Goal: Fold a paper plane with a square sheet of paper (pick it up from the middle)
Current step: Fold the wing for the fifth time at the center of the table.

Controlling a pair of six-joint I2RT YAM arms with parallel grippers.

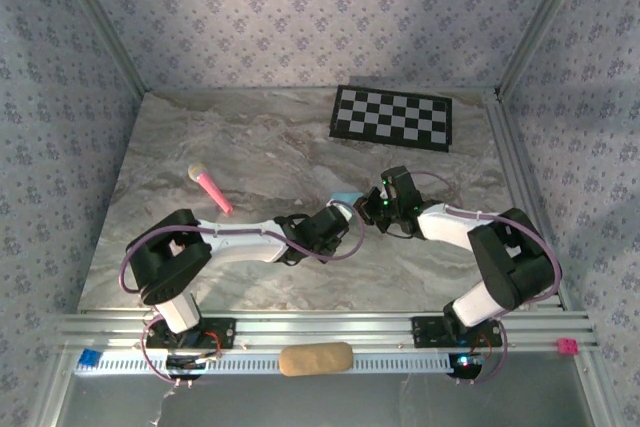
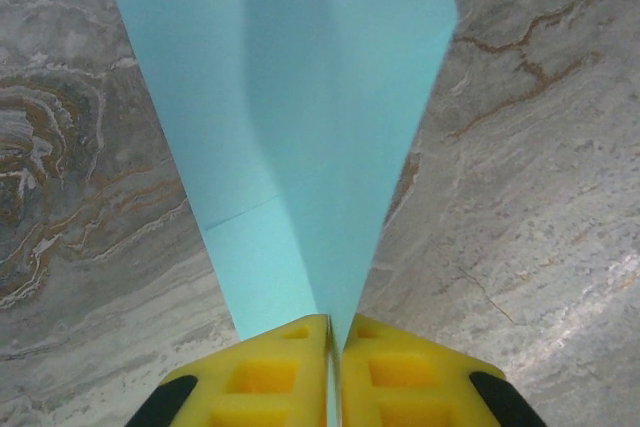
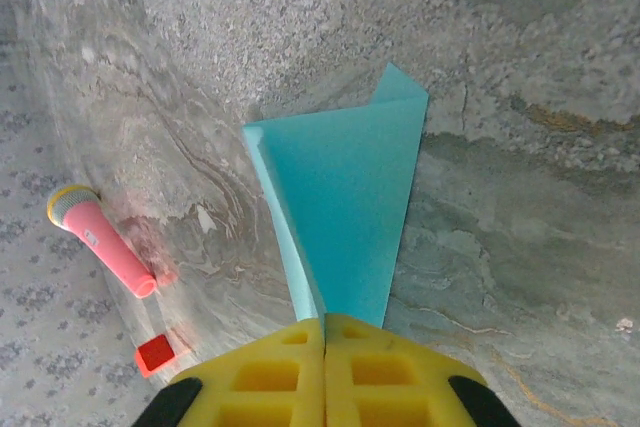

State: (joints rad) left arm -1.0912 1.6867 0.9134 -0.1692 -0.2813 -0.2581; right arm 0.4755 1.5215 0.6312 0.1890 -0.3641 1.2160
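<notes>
Right wrist: pink microphone left of paper plane.

The place was a robotics lab test cell. A grey marble-patterned tabletop was boxed in by panels of lilac floral wallpaper set in bare aluminium frame bars. At the tabletop's far edge lay a black-and-white checkerboard mat. Along its near edge ran a slotted aluminium rail, with two white-and-black robot arms bolted to it.

Far end of paper plane beyond left wrist view's top edge
</notes>
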